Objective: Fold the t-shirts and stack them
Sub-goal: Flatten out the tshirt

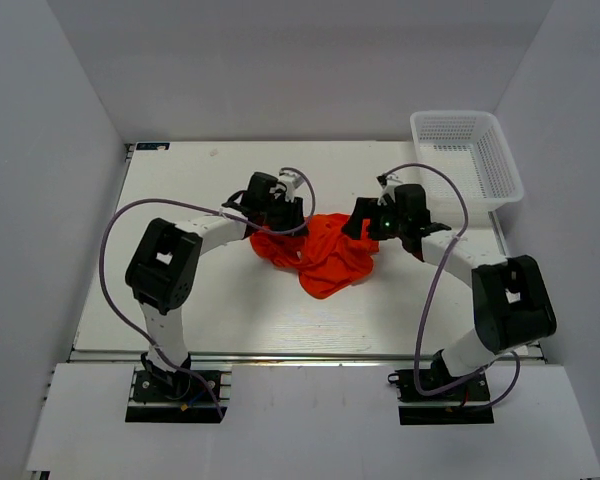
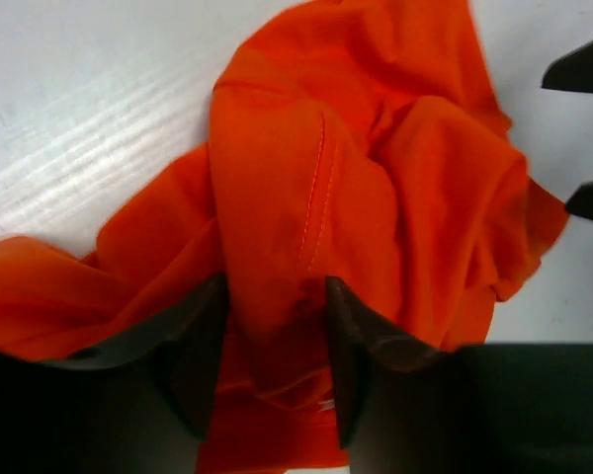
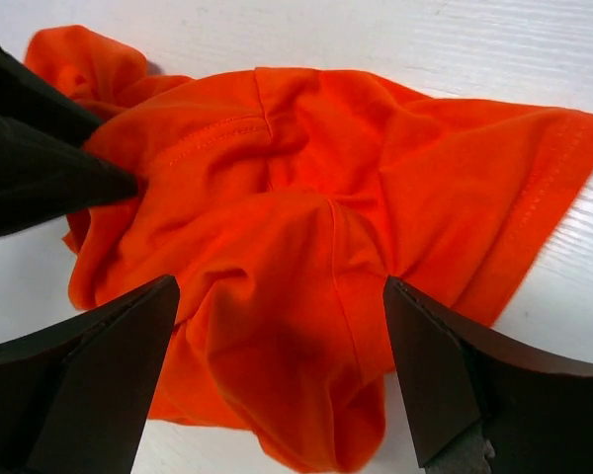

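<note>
One bright orange-red t-shirt [image 1: 322, 258] lies crumpled in a heap at the middle of the white table [image 1: 180, 290]. My left gripper [image 1: 283, 215] is at the heap's far left edge. In the left wrist view it [image 2: 274, 286] is partly open around a thick raised fold of the t-shirt [image 2: 376, 148]. My right gripper [image 1: 366, 222] is at the heap's far right edge. In the right wrist view it [image 3: 280, 286] is open wide, with its jaws standing either side of a bulge of the t-shirt [image 3: 306, 197] without pinching it.
A white mesh basket [image 1: 508, 168] stands at the table's far right corner. White walls close in the table on the left, back and right. Both arms' cables loop above the table near the heap.
</note>
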Tool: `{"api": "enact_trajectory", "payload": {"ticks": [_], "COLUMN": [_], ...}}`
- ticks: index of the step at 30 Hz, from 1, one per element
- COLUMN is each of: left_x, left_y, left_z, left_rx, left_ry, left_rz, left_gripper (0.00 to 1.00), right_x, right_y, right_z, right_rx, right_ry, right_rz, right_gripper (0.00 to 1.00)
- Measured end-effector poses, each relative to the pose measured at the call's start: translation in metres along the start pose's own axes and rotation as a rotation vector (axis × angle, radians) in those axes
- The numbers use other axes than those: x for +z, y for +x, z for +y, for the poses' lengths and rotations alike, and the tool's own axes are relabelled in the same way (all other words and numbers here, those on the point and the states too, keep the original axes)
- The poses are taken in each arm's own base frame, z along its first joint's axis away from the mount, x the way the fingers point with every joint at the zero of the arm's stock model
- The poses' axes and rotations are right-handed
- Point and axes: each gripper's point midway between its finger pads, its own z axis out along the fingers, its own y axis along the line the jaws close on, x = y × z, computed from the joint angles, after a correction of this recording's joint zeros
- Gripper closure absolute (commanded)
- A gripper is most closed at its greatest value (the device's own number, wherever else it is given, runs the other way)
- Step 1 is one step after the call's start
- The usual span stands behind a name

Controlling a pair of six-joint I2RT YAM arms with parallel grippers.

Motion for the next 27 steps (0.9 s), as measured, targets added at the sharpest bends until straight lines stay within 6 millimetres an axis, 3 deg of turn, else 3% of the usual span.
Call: {"api": "enact_trajectory", "payload": {"ticks": [1,2,3,4,7,8,13,17,23,27], "left_x": [0.003,0.005,0.005,0.005,0.003,0.000,-0.028,-0.055,-0.079,-0.095], "left_y": [0.008,0.013,0.016,0.016,0.011,0.009,-0.021,-0.049,-0.067,-0.095], "left_z": [0.003,0.003,0.002,0.001,-0.001,-0.002,-0.018,-0.035,-0.046,-0.060], "left_rx": [-0.004,-0.006,-0.009,0.000,0.011,0.012,0.042,0.073,0.102,0.149], "left_ry": [-0.019,-0.032,-0.041,-0.045,-0.060,-0.064,-0.066,-0.057,-0.065,-0.049], "left_rz": [0.028,0.048,0.061,0.065,0.054,0.051,-0.029,-0.113,-0.159,-0.206], "left_gripper": [0.64,0.87,1.00,1.00,1.00,1.00,1.00,1.00,1.00,1.00], "right_x": [0.004,0.011,0.016,0.023,0.037,0.039,0.039,0.027,-0.022,-0.064], "right_y": [0.003,0.006,0.007,0.008,0.011,0.013,0.016,-0.001,-0.042,-0.084], "right_z": [0.000,0.001,0.002,0.002,0.003,0.004,0.010,0.019,0.042,0.067], "right_rx": [0.001,0.002,0.001,0.000,0.004,0.006,0.014,-0.006,-0.061,-0.131], "right_ry": [0.003,0.003,0.003,0.005,0.010,0.012,0.007,0.004,-0.011,-0.047], "right_rz": [0.015,0.034,0.047,0.060,0.086,0.093,0.101,0.045,-0.129,-0.287], "right_gripper": [0.10,0.14,0.24,0.52,0.93,1.00,1.00,1.00,1.00,1.00]}}
